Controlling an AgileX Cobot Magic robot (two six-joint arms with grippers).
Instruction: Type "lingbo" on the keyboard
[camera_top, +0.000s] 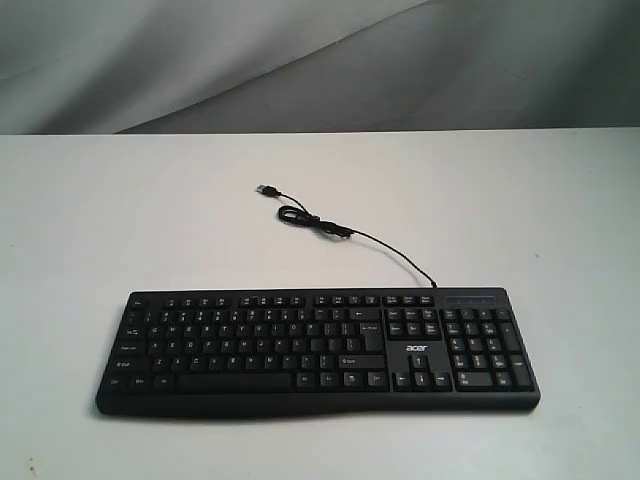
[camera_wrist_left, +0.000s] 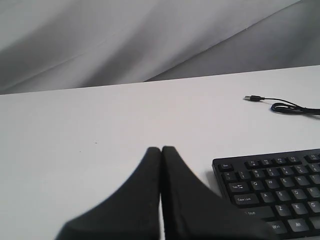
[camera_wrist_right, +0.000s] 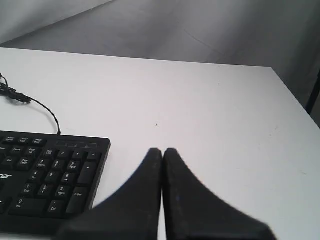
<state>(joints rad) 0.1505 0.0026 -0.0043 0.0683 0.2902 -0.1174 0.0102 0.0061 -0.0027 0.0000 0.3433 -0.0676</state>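
Observation:
The black keyboard (camera_top: 318, 348) with white-lettered keys, a number pad and an acer logo lies near the front of the white table (camera_top: 120, 220). Its thin black cable (camera_top: 345, 232) curls away behind it to a loose USB plug. Neither arm shows in the exterior view. In the left wrist view my left gripper (camera_wrist_left: 161, 149) is shut with nothing in it, just off the keyboard's (camera_wrist_left: 274, 189) Esc-key end. In the right wrist view my right gripper (camera_wrist_right: 162, 150) is also shut and empty, just off the keyboard's (camera_wrist_right: 47, 180) number-pad end.
Grey cloth (camera_top: 300, 60) hangs behind the table's far edge. The table's right edge (camera_wrist_right: 295, 100) shows in the right wrist view, with a dark pole beyond it. The USB plug (camera_wrist_left: 252, 98) lies on bare tabletop.

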